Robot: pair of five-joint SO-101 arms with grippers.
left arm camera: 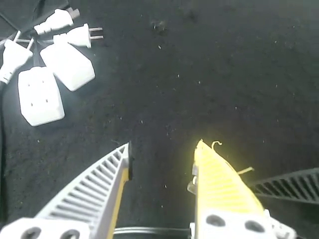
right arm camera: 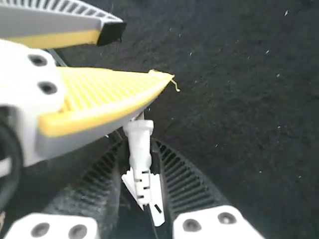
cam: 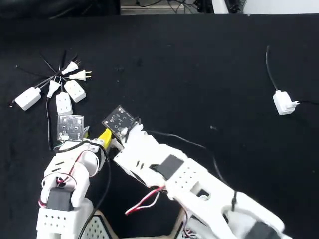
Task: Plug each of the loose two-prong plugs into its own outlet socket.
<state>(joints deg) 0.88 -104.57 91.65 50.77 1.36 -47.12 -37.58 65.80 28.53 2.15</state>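
Right gripper [right arm camera: 139, 149] was closed on a white plug [right arm camera: 138, 130], which stood between its two dark fingers, not far from the front edge of the table [cam: 199, 64] and toward the left side. I could not tell where its prongs pointed. Left gripper [left arm camera: 163, 147] was open and held nothing; its yellow finger [right arm camera: 107, 92] hung just beside the plug, apart from it.

Two white sockets [cam: 75, 90] lay side by side near the left edge, and the loose plugs [cam: 79, 75] lay just behind them, with the prongs of one showing clearly. A white socket with a plug already in it lay well apart, near the right edge.

I judged the plug to be light, hard and smooth, so it could turn or slip between the fingers when it is pushed into a socket. The best hold seemed to be on the flat sides of the body, behind the prongs, with the prongs free. A thin cord [cam: 199, 146] ran over the table beside the right arm; if it belongs to the plug, it may pull the plug sideways. The sockets also looked light and may slide when pushed.
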